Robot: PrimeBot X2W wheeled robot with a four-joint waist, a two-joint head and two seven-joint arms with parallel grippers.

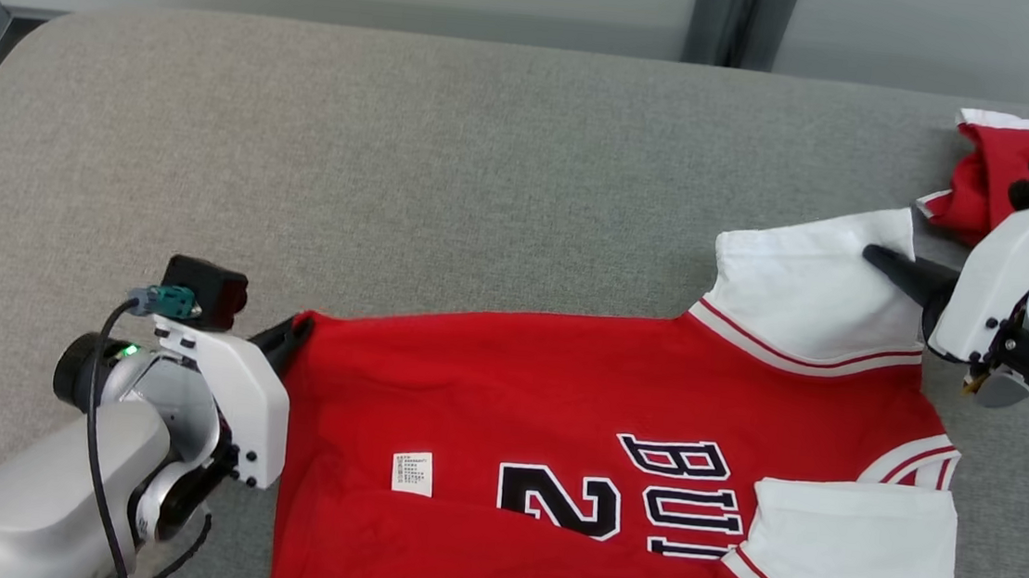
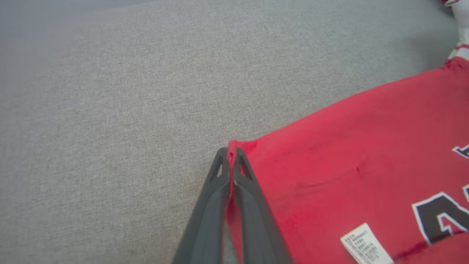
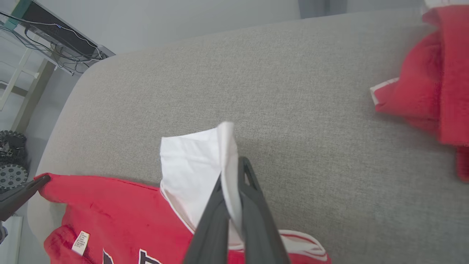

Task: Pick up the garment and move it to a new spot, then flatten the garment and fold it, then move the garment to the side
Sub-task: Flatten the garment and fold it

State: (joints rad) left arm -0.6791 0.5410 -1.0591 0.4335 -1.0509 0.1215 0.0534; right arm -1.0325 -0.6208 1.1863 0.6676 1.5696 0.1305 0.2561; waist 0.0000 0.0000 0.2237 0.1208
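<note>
grey fabric surface (image 1: 486, 184); crumpled red cloth (image 3: 432, 84) on its right part; cabled desk (image 3: 47, 33), black wheels (image 3: 11, 165) beyond edge.

A grey fabric-covered surface (image 1: 486, 184) carries two things. A red jersey (image 1: 561, 396) with white sleeves lies spread on it, reaching from the left gripper (image 1: 296, 333) at one red corner to the right gripper (image 1: 873, 255) at a white sleeve. A crumpled red garment (image 1: 990, 182) lies beyond the right gripper, apart from the jersey.
</note>
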